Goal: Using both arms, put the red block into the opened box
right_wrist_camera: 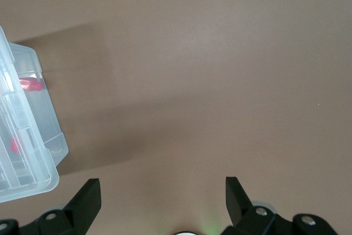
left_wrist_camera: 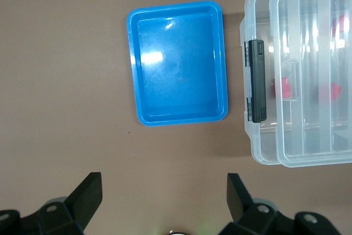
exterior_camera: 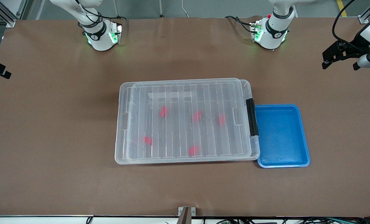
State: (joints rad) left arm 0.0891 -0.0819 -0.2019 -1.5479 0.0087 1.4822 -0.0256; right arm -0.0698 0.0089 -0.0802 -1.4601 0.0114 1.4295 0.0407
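Note:
The clear box [exterior_camera: 120,130] lies mid-table with its ribbed lid [exterior_camera: 185,130] resting on it, shifted slightly toward the right arm's end. Its black handle [exterior_camera: 252,116] faces the blue tray. Several red blocks, such as one red block [exterior_camera: 197,116], lie inside under the lid; which is the task's own I cannot tell. My left gripper [exterior_camera: 339,62] hangs open and empty over bare table past the tray, as the left wrist view confirms for the left gripper [left_wrist_camera: 163,191]. Over the table at the right arm's end, my right gripper [right_wrist_camera: 161,191] is open and empty, well away from the box.
An empty blue tray [exterior_camera: 303,137] sits against the box's handle end, toward the left arm's end. Both arm bases stand along the table edge farthest from the front camera. Brown table surface surrounds the box on every side.

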